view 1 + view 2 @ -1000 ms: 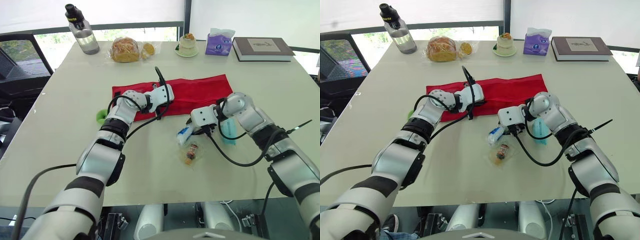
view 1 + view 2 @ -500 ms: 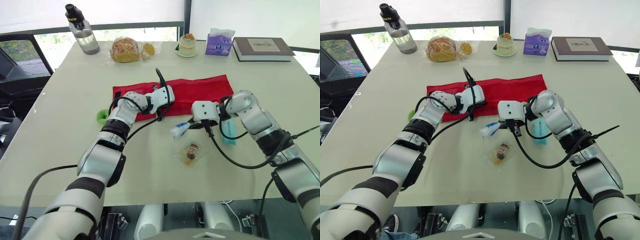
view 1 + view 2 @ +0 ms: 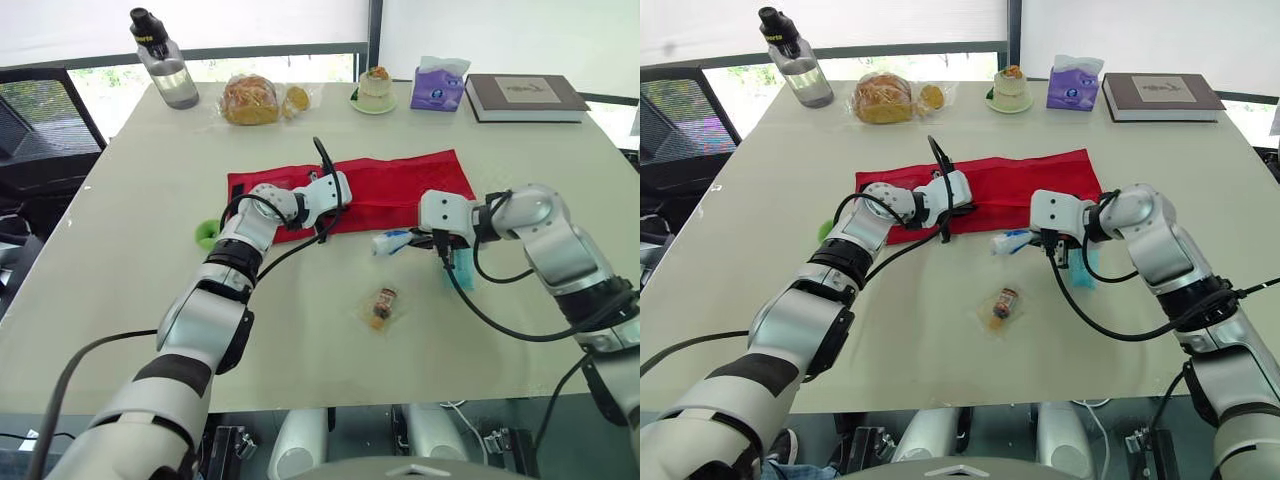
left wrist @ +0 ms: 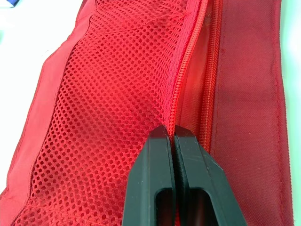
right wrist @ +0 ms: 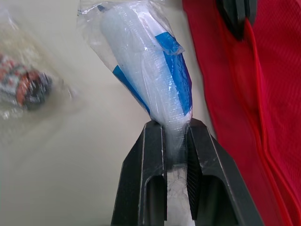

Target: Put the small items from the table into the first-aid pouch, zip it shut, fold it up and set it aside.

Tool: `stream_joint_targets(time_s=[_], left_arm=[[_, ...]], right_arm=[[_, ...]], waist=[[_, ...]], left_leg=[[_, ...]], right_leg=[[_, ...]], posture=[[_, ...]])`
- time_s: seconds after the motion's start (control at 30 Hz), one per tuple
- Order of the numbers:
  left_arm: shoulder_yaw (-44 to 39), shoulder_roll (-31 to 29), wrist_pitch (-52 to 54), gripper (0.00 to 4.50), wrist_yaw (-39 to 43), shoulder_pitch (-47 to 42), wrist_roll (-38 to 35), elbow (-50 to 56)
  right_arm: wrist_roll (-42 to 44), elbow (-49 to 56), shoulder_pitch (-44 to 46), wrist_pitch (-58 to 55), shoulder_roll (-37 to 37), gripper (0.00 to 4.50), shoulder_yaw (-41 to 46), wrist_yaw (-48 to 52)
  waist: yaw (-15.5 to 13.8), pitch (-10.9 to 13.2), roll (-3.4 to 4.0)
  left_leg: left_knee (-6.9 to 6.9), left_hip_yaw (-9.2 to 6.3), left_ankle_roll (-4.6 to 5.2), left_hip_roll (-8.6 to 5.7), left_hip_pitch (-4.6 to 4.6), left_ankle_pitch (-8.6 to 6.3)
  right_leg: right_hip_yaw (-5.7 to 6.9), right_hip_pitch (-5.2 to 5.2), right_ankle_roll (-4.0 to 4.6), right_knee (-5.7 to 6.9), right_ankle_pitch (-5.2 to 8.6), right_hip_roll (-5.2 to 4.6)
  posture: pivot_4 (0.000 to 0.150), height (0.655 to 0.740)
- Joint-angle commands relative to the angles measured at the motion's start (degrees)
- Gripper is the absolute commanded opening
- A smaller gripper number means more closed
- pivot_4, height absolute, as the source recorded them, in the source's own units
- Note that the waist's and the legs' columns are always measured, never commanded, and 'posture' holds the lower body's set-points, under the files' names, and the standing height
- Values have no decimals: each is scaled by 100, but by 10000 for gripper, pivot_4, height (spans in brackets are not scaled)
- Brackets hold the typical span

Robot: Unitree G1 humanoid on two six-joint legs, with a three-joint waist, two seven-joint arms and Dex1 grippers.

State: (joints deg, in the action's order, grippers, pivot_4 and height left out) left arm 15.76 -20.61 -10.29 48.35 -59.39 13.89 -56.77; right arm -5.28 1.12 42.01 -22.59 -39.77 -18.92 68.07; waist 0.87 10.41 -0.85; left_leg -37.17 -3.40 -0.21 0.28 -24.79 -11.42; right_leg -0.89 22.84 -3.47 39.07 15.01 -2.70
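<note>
The table (image 3: 120,200) carries the red pouch (image 3: 400,180), unfolded, with its long axis running left to right. The left gripper (image 4: 173,134), pressed together, pinches the mesh edge by the zipper. The right gripper (image 5: 175,123) pinches the tail of a clear packet (image 5: 150,70), which points toward the robot's left, just beside the pouch's near edge. Gripped only by its wrapper, the packet may slip out or snag on the mesh lip.

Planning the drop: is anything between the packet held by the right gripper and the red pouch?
Nothing visible. The right gripper holds the clear blue-and-white plastic packet beside the red fabric first-aid pouch, bare table between; the left gripper pinches the zip edge.
</note>
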Motion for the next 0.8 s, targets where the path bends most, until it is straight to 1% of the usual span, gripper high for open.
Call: stream_joint_targets(time_s=[0.03,0.1,0.2,0.3,0.37,0.43,0.47,0.53,0.63,0.67,0.7,0.73,0.8], left_arm=[[-97,-6,-10,0,-14,-82,-82,144],[-95,0,-9,0,-13,-71,-83,148],[-91,16,-9,0,-14,-56,-86,151],[-86,40,-21,0,-28,-60,-84,125],[-84,66,-24,0,-43,-67,-83,102],[-81,104,-25,0,-57,-72,-86,92],[-79,117,-26,0,-62,-76,-86,87],[-82,133,-30,0,-65,-79,-85,80],[-89,141,-38,0,-72,-88,-76,61],[-90,139,-39,0,-75,-86,-75,62],[-90,139,-39,0,-79,-91,-73,54],[-91,136,-38,0,-81,-87,-74,58],[-92,129,-36,0,-81,-78,-75,67]], right_arm=[[12,163,-56,-222,-497,293,575,-162],[54,92,-169,-429,-738,293,767,-251],[6,-31,-426,-1243,-984,293,1165,-649],[17,198,-796,-1895,-1257,293,1181,-653],[-15,429,-979,-2753,-1413,293,1055,-688],[82,482,-1062,-3960,-1386,293,939,-800],[112,473,-1071,-4334,-1354,293,909,-882],[49,261,-1102,-4625,-1283,293,872,-1210],[218,17,-1042,-4849,-1058,293,1132,-1564],[257,-49,-1008,-4833,-1013,4932,1221,-1667],[291,-97,-978,-4807,-996,11523,1263,-1747],[373,-94,-969,-4769,-1015,12529,1317,-1732],[608,55,-1008,-4673,-1102,22804,1400,-1597]], waist=[[-6,0,0],[-11,0,0],[-11,0,0],[-13,0,0],[-11,0,0],[-4,0,0],[0,0,0],[-1,-1,0],[-9,-3,-4],[-11,-3,-4],[-12,-3,-4],[-14,-3,-4],[-12,-3,-4]], left_leg=[[0,0,0,0,0,0],[-1,1,0,-1,-1,0],[2,1,0,0,-2,0],[3,2,0,0,-2,0],[3,2,0,-1,-2,0],[3,4,0,-1,-3,0],[2,4,0,-1,-1,0],[0,4,1,0,-1,0],[-4,-1,1,0,6,0],[-7,-1,1,-1,5,0],[-16,-1,1,-2,5,0],[-16,-1,1,-2,5,0],[-18,1,2,-5,4,1]], right_leg=[[0,0,0,-1,0,0],[0,-1,0,-3,0,-1],[-1,-2,0,-6,0,-1],[-1,-1,1,-6,0,-2],[-2,-1,1,-7,0,-2],[-4,-1,1,-6,0,-3],[-5,-1,1,-6,0,-3],[-6,-1,1,-4,0,-3],[0,-10,0,-4,0,-2],[-1,-12,-2,-5,-1,-2],[-2,-17,-12,-8,-7,-2],[-3,-17,-12,-9,-8,-3],[-5,-16,-14,-10,-11,-5]], posture=[[1500,7400],[1500,7400],[1500,7400],[1500,7400],[1500,7400],[1500,7400],[1500,7400],[1500,7400],[1500,7400],[1500,7400],[1500,7400],[1500,7400],[1500,7400]])
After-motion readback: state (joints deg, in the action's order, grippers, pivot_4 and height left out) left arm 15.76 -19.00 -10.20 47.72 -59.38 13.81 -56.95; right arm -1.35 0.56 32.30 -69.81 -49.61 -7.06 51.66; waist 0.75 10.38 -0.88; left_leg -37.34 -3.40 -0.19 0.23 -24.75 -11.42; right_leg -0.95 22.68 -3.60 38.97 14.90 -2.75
